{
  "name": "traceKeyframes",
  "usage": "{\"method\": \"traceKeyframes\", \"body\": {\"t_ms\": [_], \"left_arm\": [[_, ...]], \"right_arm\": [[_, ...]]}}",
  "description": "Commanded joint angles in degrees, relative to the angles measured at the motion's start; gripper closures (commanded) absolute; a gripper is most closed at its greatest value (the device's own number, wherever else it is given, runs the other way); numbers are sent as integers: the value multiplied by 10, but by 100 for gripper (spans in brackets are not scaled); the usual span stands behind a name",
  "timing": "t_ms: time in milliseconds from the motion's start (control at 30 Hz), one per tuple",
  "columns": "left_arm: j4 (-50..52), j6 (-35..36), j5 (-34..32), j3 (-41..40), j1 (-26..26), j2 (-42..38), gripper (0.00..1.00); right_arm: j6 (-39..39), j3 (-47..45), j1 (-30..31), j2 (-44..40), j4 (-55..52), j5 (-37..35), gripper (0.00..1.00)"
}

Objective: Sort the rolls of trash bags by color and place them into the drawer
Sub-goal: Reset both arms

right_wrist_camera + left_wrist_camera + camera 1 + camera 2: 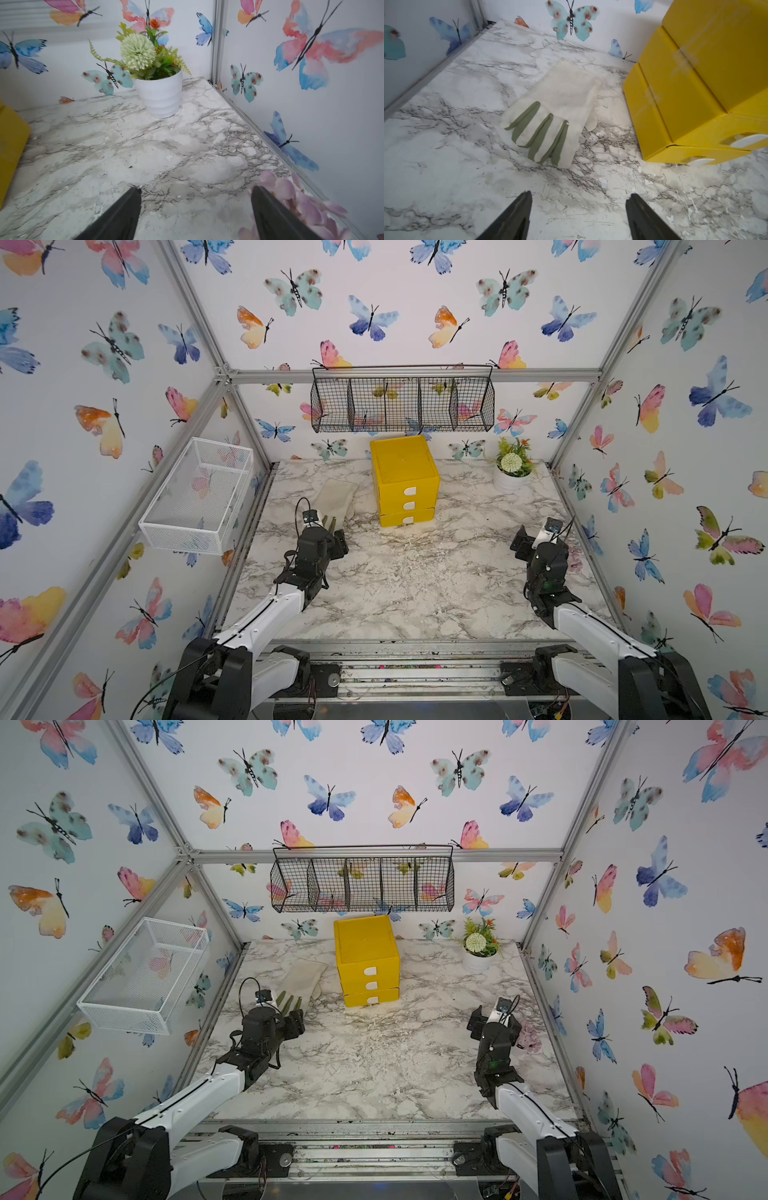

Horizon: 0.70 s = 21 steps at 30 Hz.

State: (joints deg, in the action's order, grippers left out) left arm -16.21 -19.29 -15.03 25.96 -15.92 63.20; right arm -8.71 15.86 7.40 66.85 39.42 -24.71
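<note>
A: No rolls of trash bags visible on the table [415,593] in any view. The drawer [405,481] stands back-centre with all three fronts in. The bottom one may sit slightly proud, but the view is soft there.

B: So probably all inside, one colour per level. Grippers?

A: Both spread wide, empty. The left gripper [579,194] is low over the table, facing the glove [556,104], which lies just beside the drawer. The right gripper [195,188] is next to some pale purple petals [291,193].

B: Both clear of the fronts. Reads as done, arms idle.

Both top views overlook the drawer [405,472]; wrist cameras sit low.
</note>
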Motion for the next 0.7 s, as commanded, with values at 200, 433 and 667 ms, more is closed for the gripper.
{"method": "traceKeyframes", "body": {"t_ms": [200, 433, 667], "left_arm": [[-201, 78, -96, -143, 53, -124, 14], [-375, 115, -79, -233, 94, -99, 14], [-511, 119, -76, -243, 123, 23, 14]], "right_arm": [[13, -52, -17, 168, 296, 24, 8], [32, -60, -19, 175, 323, 72, 9], [46, -31, -20, 227, 323, 99, 12]]}}
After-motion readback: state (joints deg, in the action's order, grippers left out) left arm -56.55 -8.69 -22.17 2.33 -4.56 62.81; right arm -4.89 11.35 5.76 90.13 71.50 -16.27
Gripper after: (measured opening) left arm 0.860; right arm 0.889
